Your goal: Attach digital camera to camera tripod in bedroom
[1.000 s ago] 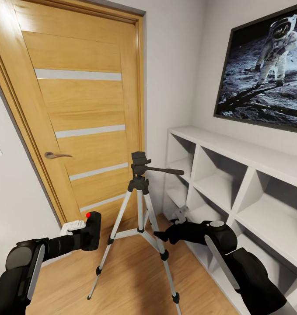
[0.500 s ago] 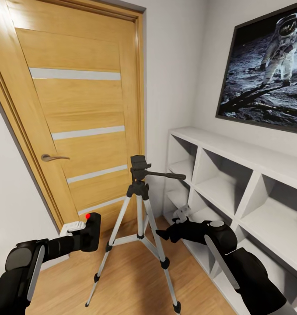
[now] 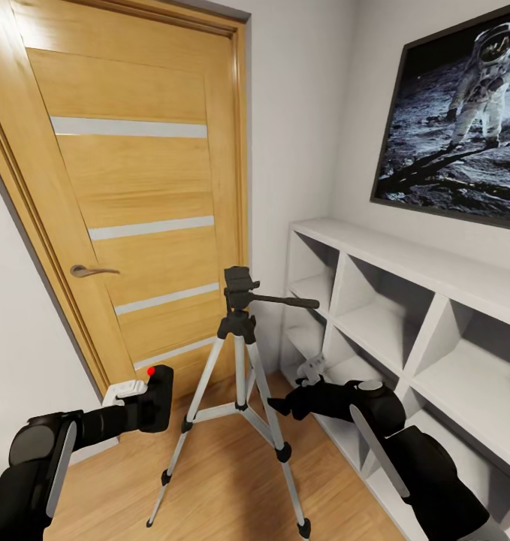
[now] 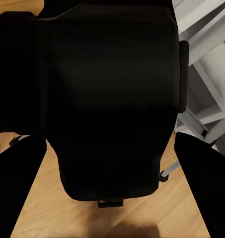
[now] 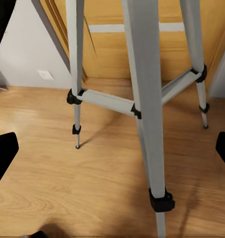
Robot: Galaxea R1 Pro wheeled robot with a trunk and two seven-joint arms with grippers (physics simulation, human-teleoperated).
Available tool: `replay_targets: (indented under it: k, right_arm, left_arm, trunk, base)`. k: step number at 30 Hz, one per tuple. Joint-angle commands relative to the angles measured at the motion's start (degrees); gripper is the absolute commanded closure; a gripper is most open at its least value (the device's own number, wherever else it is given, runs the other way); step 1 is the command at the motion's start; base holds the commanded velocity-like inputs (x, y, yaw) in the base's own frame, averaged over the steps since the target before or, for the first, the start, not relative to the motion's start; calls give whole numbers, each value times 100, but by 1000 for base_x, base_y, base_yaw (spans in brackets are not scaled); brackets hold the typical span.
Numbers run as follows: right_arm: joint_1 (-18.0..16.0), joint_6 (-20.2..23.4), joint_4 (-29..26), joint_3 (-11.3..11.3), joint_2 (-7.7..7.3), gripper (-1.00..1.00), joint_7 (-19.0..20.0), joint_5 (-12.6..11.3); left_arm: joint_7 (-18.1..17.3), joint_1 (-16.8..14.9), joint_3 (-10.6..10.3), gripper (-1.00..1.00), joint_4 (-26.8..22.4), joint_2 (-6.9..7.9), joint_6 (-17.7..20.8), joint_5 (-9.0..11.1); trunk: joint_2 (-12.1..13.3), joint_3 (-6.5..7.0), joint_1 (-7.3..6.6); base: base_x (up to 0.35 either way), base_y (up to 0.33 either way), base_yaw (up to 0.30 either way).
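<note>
Digital camera [image 3: 158,398] black with red button; camera tripod [image 3: 239,391] silver-legged, black-jointed; door [image 3: 134,195] oak, pale-striped; shelves [image 3: 405,315] white.

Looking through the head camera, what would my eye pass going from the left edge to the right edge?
Door handle → digital camera held in the left gripper → camera tripod → right gripper → white cube shelves → astronaut picture.
</note>
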Motion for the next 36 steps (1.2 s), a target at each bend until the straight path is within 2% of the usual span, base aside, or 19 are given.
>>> replay_targets:
  k: [1,13,22,36]
  right_arm:
    - [-9,30,44,9,-2,-100,-18,-40]
    - [-22,-80,501,25,83,-100,-22,-42]
    - [-23,-398,766,31,218,-100,-24,-34]
    - [-37,-504,977,34,264,-100,-31,-33]
  left_arm:
    - [-62,-7,7,100,-5,0,22,-46]
    - [-68,-7,0,100,-6,1,22,-46]
    - [-69,-7,0,100,-6,1,22,-48]
    - [-60,-7,0,100,-6,5,22,-55]
  trunk:
    - [-14,-13,4]
    - [-14,-13,4]
    - [-14,-13,4]
    - [-14,-13,4]
  base:
    - [0,0,0]
    - [0,0,0]
    - [6,1,0]
    - [91,18,0]
